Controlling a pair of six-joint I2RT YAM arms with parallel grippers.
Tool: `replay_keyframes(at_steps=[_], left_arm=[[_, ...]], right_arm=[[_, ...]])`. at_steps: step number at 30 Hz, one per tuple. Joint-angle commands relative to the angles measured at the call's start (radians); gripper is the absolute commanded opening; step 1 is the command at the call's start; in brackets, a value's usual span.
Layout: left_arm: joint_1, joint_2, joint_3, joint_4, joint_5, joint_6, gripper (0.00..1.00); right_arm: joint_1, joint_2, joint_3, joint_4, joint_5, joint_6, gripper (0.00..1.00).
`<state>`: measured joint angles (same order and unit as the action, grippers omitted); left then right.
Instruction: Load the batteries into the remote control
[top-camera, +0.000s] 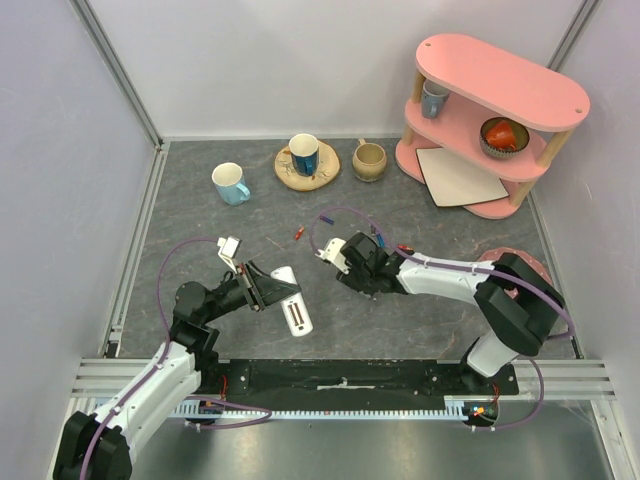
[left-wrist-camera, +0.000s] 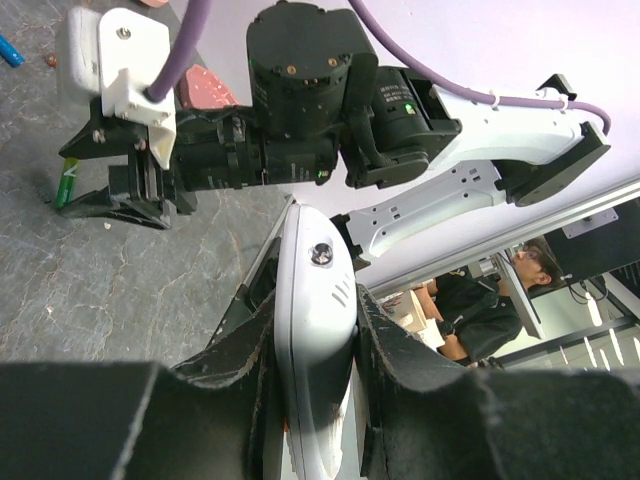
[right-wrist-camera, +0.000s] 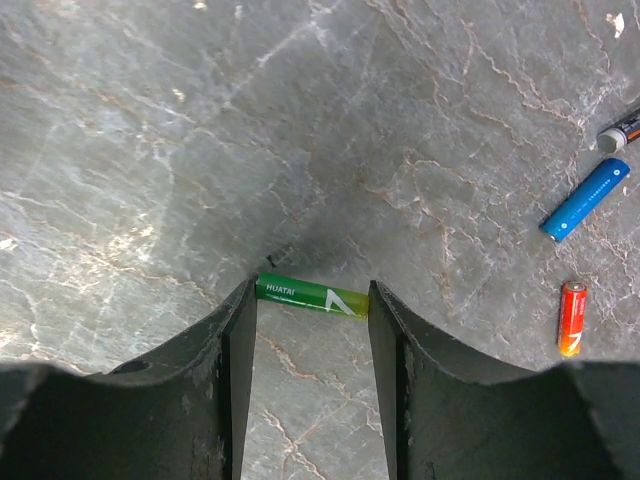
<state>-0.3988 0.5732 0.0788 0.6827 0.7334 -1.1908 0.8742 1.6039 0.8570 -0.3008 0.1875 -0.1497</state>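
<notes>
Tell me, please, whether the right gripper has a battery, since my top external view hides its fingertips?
Observer: Yes. The right wrist view shows a green battery spanning the right gripper end to end, with each end against one of the fingers. I cannot tell whether it is lifted.
Operator: Thank you. Could you say which face of the remote control is turned towards the left wrist camera?
Observer: It is a narrow white edge, with a screw and small ridges. The left gripper is shut on the front and back faces of the remote control.
</notes>
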Motion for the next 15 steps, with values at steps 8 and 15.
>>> replay_keyframes(at_steps=[8,15], left_arm=[[0.003,-0.006,0.001,0.031,-0.020,-0.006,0.02],[0.003,-0.007,-0.004,0.032,-0.017,-0.007,0.02]], right_arm=[[-0.104,0.030,0.042,-0.001,-0.152,0.042,0.58],[-0.104,0.054,0.074,-0.035,-0.137,0.053,0.70]])
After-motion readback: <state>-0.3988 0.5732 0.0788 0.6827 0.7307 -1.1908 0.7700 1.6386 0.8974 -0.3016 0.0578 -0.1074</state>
